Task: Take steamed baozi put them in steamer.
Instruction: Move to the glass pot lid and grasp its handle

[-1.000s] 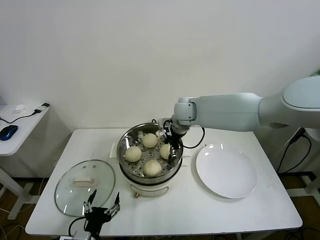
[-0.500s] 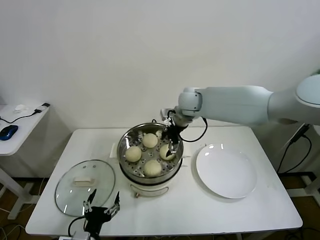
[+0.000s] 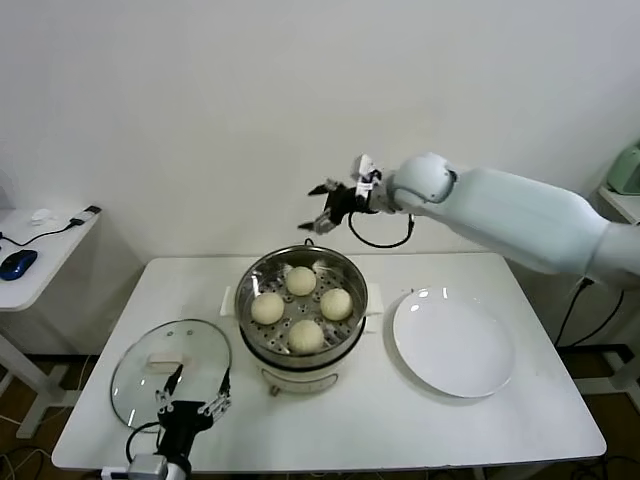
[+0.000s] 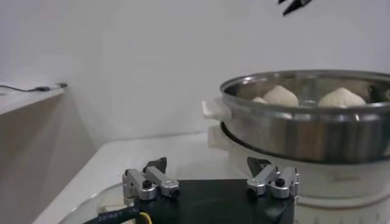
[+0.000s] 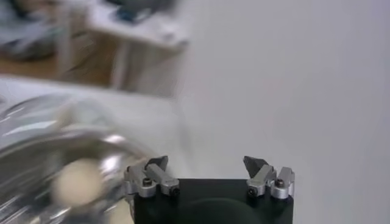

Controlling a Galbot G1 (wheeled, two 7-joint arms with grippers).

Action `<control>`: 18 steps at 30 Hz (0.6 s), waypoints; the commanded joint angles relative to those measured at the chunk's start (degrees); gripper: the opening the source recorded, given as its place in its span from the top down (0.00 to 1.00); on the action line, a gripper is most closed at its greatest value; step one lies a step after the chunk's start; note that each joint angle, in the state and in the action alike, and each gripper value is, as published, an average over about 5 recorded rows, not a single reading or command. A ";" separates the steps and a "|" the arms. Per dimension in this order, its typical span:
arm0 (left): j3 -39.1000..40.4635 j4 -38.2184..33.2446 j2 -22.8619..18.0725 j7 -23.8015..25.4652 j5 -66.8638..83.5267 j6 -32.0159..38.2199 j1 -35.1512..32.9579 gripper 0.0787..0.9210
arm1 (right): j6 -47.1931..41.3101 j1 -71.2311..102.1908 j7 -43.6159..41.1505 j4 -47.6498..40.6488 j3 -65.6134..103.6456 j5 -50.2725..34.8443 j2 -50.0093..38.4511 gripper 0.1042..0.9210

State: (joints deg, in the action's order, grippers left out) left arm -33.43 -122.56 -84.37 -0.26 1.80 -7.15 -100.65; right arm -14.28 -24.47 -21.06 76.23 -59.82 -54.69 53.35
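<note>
The right arm reaches across above the steamer [image 3: 302, 310], its right end effector [image 3: 324, 207] spread wide, empty, pointing leftward. The left end effector [image 3: 190, 394] hangs low, wide open, over the glass lid [image 3: 150, 375]. Four steamed baozi [image 3: 300, 304] sit dome-up inside the upright steamer on the desk [image 3: 420, 420].

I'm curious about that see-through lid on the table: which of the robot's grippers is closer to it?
Left. The left gripper sits open at the glass lid's near edge. The right gripper is open, raised behind the steamer.
</note>
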 commanded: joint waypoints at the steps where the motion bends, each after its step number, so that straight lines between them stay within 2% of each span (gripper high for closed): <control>1: -0.07 -0.20 -0.26 -0.37 0.84 0.52 -0.25 0.12 | -2.77 37.97 20.29 14.55 47.26 9.44 -20.52 0.12; 5: -1.35 -0.89 0.72 -0.09 1.93 -0.35 0.59 0.12 | 0.58 62.83 19.24 18.87 70.36 15.55 -21.91 0.12; 9: -2.45 -0.86 1.49 0.40 3.25 -1.17 1.78 0.12 | 7.09 83.89 16.57 20.46 88.57 21.10 -16.72 0.12; 13: -2.77 -0.24 2.17 1.31 3.32 -0.62 2.94 0.12 | 14.81 95.77 14.83 20.91 97.98 23.64 -8.48 0.12; 18: -2.91 -0.06 2.86 1.36 3.33 -0.48 3.53 0.12 | 23.13 103.71 14.02 20.84 101.98 25.69 1.25 0.12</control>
State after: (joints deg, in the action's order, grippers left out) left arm -36.31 -122.19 -81.15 0.52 4.37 -6.91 -97.73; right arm -4.78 42.37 -8.25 92.86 9.68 -36.98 44.38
